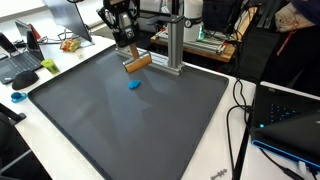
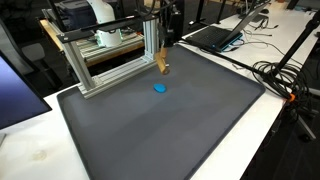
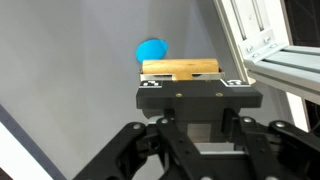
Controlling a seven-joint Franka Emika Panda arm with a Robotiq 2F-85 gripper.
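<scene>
Tan wood is what I have in my grip: a small wooden roller [image 3: 180, 69] is pinched at the tips of the gripper [image 3: 195, 85], whose jaws are drawn in tight on it. In the wrist view it lies crosswise just past the black fingertips, though I cannot tell exactly which faces the pads press. In an exterior view the roller [image 1: 138, 63] hangs tilted under the gripper [image 1: 126, 29], one end jutting out to the side. I judge it off-centre in the pinch, which would explain the tilt, and it seems to ride well clear of the surface. Beyond the roller, ahead of the fingers, a little blue object [image 3: 152, 49] rests alone on the dark mat [image 1: 150, 130], near the hand but apart from the roller. Close beside the hand stands an aluminium frame [image 3: 270, 40], so I think the arm comes straight down from above to stay off it. Farther out from the hand, past the mat's edge, a laptop [image 2: 215, 35] sits on the white table [image 2: 30, 150].
</scene>
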